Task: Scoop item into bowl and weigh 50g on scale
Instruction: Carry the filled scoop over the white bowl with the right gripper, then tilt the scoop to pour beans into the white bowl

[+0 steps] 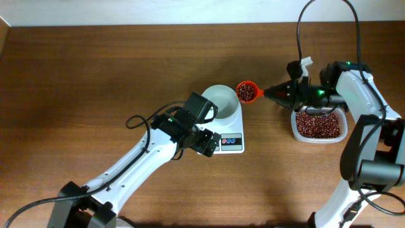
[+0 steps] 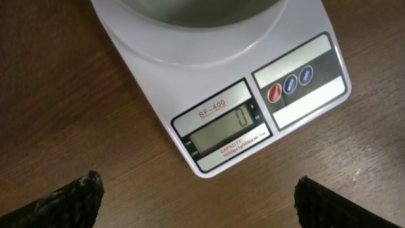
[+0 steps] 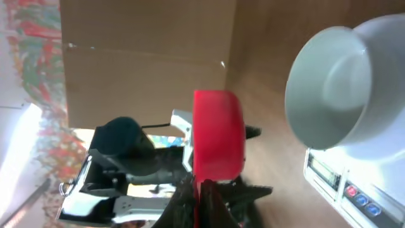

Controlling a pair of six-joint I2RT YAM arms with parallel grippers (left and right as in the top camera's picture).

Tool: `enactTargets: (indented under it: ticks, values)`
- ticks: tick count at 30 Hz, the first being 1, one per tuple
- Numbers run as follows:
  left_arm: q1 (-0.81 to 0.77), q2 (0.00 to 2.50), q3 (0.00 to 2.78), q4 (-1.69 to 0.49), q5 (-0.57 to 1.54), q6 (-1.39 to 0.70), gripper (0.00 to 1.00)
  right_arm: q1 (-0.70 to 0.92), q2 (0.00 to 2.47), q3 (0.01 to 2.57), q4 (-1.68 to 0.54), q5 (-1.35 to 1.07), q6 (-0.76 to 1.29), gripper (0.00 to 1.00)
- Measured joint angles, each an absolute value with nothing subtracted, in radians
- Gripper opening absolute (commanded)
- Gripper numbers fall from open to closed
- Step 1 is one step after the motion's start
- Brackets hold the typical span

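Beans (image 1: 248,92): one small load sits in a red scoop (image 1: 247,90). The bulk lies in a clear plastic tub (image 1: 319,123) at the right of the wooden worktop (image 1: 95,76).

Right gripper (image 1: 285,94): jaws closed on the scoop's handle. The scoop's cup points toward the bowl (image 1: 221,101) and lies just beside its rim on the tub side. In the right wrist view the red back of the scoop (image 3: 218,133) is seen with a gap between it and the bowl (image 3: 329,88). Whether the cup overlaps the rim, cannot tell.

Bowl: white, round, upright, resting on the platform of the scale (image 1: 231,140). The visible interior is plain white.

Scale: white, rectangular, with the display end toward the near edge of the worktop. In the left wrist view the display (image 2: 221,130) reads 0. The label above it reads SF-400. A red button (image 2: 274,93) and two blue buttons (image 2: 298,80) sit in a row beside the display.

Left gripper (image 1: 204,140): hangs at the front left corner of the scale, looking down on the display. Jaws wide open with nothing between them. The two dark fingertips (image 2: 76,199) show at the bottom corners of the left wrist view, clear of the scale.

Tub: well apart from the scale, below the right arm's wrist.
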State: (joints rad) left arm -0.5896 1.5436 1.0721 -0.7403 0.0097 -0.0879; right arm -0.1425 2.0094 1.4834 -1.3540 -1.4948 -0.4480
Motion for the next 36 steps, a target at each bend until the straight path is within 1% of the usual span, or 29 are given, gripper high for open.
enactTargets:
  ticks: [2,6,8,12,16,20,33,36]
  values:
    - [-0.59,1.544,1.072,-0.74,0.01,-0.088,0.99,-0.138,2.01,1.485,-1.25,-1.491,-0.37,0.04]
    - [-0.59,1.544,1.072,-0.741,0.01,-0.088,0.99,-0.104,2.01,1.485,-1.129,-1.464,-0.245,0.04]
    - [-0.59,1.544,1.072,-0.739,0.009,-0.088,0.99,-0.076,2.01,1.486,-1.055,-1.425,-0.178,0.04]
    - [-0.59,1.544,1.071,-0.74,0.009,-0.088,0.99,-0.031,2.01,1.486,-0.977,-1.325,-0.104,0.04]
    - [-0.59,1.544,1.071,-0.74,0.009,-0.088,0.99,0.007,2.01,1.486,-0.909,-1.237,-0.088,0.04]
    - [-0.59,1.544,1.071,-0.74,0.009,-0.088,0.99,0.054,2.01,1.487,-0.886,-1.143,-0.082,0.04]
    - [-0.59,1.544,1.071,-0.74,0.009,-0.088,0.99,0.106,2.012,1.65,-0.887,-0.925,-0.086,0.04]
    - [-0.59,1.544,1.071,-0.74,0.009,-0.088,0.99,0.107,2.012,1.674,-0.925,-0.903,-0.133,0.04]
